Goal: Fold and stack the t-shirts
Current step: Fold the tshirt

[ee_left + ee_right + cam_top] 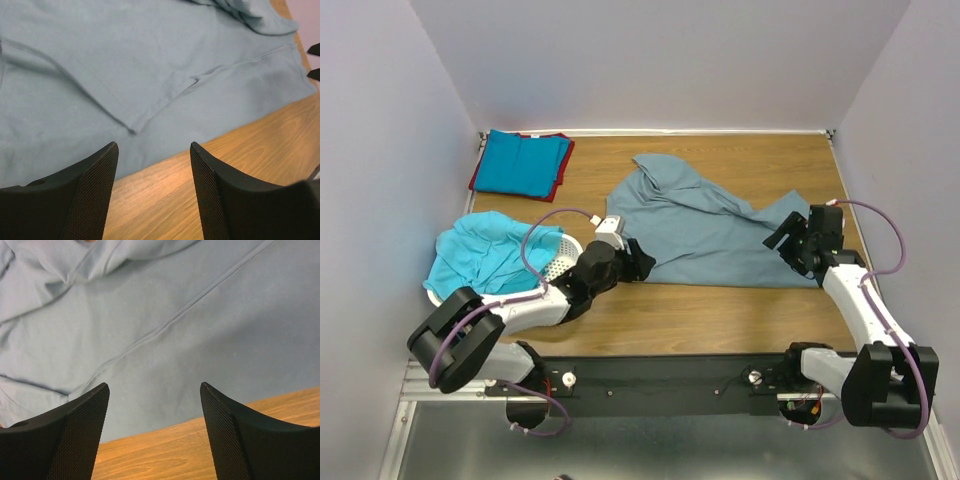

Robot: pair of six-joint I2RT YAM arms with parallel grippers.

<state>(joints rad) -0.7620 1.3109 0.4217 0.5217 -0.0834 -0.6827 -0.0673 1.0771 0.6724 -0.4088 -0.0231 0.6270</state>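
Observation:
A large dusty grey-blue t-shirt [705, 225] lies rumpled across the middle of the table, also in the left wrist view [125, 65] and the right wrist view [165, 315]. My left gripper [638, 262] is open and empty just above its near left edge. My right gripper [790, 243] is open and empty at its near right corner. A bright turquoise shirt [480, 250] lies heaped in the basket. A bright blue shirt [520, 163] lies folded on a red one [563, 166] at the far left.
A white perforated basket [555, 262] stands at the left, beside my left arm. Walls close the table on three sides. Bare wood [720, 310] runs along the near edge in front of the grey-blue shirt.

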